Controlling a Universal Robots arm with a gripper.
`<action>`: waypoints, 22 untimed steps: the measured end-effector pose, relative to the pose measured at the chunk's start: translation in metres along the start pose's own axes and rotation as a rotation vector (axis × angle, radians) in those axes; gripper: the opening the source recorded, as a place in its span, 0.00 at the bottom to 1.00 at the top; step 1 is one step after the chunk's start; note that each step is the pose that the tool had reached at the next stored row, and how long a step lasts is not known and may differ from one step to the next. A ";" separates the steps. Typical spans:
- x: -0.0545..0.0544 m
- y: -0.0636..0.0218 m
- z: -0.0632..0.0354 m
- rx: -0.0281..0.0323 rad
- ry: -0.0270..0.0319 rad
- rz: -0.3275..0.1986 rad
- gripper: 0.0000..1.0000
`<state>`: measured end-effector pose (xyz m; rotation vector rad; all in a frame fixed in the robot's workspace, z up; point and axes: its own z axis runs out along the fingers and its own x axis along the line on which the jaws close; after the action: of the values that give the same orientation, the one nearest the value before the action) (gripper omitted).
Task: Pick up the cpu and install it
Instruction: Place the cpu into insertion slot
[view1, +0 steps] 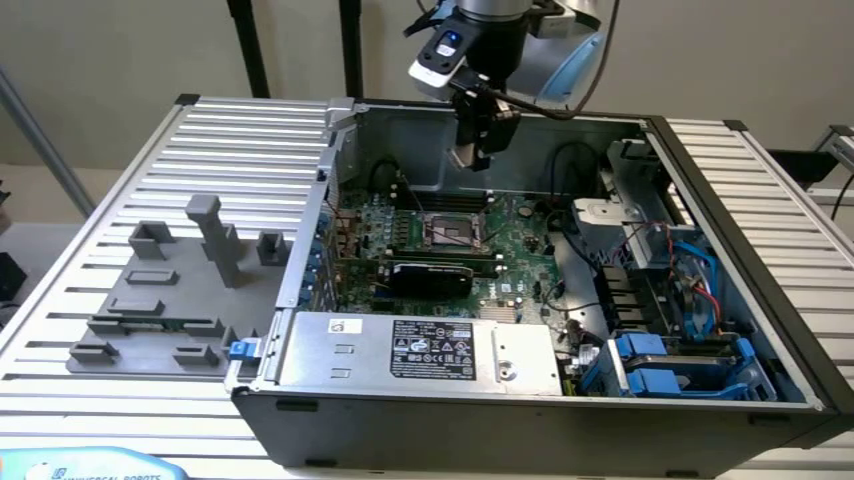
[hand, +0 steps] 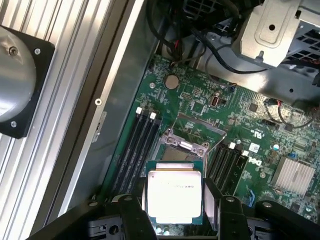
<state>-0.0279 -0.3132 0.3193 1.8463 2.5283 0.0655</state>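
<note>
Clamping the cpu (hand: 174, 192), the gripper (hand: 175, 215) hangs above the motherboard (hand: 240, 115), near its socket (hand: 187, 142) and memory slots (hand: 137, 145).

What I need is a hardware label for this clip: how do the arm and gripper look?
The arm is silver-grey with a light blue joint cap and black cables; a white camera with a blue light sits above the black gripper.

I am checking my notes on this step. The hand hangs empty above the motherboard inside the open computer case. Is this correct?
Not fully. The hand is not empty: the wrist view shows it gripping the cpu by its sides. The rest is right: it hangs above the motherboard inside the open computer case.
</note>
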 end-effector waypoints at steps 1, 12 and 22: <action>0.000 0.0000 0.0003 -0.0003 -0.0008 0.018 0.55; 0.000 -0.0003 0.0067 -0.0028 -0.0082 0.213 0.55; 0.000 -0.0031 0.0155 -0.0038 -0.0114 0.294 0.55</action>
<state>-0.0302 -0.3140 0.3037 2.1933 2.2269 0.0614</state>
